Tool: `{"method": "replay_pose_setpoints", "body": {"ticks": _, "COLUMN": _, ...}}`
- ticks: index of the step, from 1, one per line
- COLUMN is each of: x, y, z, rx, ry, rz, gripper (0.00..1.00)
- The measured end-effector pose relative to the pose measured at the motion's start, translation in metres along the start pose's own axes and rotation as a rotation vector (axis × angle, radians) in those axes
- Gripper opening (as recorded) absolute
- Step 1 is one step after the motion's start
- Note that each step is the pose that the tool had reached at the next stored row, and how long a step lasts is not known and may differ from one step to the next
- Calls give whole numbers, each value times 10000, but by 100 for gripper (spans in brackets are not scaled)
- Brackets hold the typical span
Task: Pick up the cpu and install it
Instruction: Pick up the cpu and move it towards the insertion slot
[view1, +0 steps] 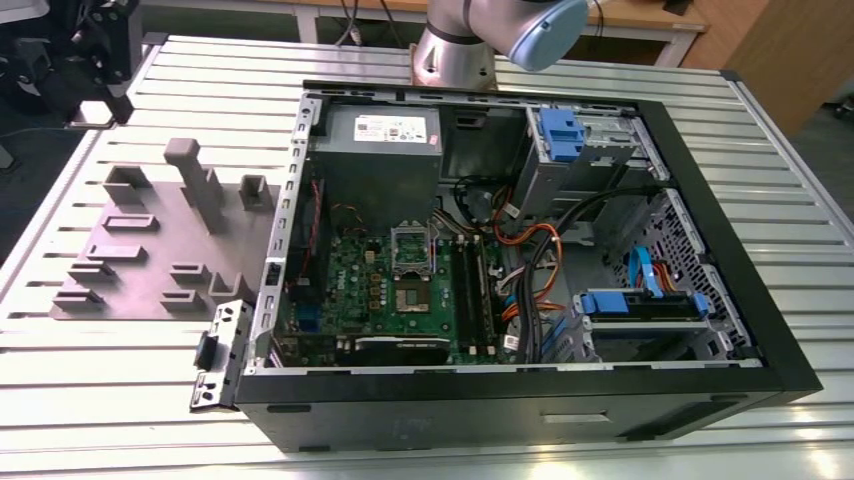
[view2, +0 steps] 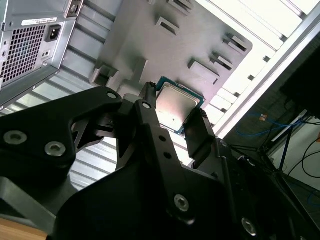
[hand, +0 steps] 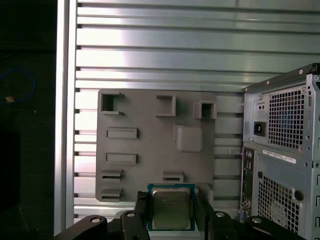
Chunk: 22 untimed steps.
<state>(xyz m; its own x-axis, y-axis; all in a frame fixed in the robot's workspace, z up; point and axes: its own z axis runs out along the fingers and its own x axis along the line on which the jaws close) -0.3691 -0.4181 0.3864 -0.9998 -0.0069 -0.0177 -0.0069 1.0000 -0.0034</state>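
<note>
My gripper (hand: 172, 216) is clamped on the cpu (hand: 171, 204), a flat square with a dull silver lid and a thin rim. My black fingers (hand: 141, 210) hide its side edges. I hold it over a matte grey tray (hand: 150, 150) of raised blocks and pockets, which lies on the slatted aluminium table (hand: 150, 50). The perforated back of the computer case (hand: 280, 150) stands close beside the tray. Bare slats lie on the tray's other sides.

The cpu (hand: 171, 210) is silver-grey, teal-green at the rim; the gripper (hand: 171, 200) black. The parts tray (hand: 150, 115) is grey, the table (hand: 150, 50) ribbed silver, the motherboard (view1: 387, 285) green, 2 drive brackets (view1: 641, 303) blue.
</note>
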Motion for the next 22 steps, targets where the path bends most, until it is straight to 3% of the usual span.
{"method": "replay_pose_setpoints", "body": {"ticks": 22, "x": -167, "y": -1, "z": 3, "rx": 0, "ry": 1, "rz": -1, "gripper": 47}}
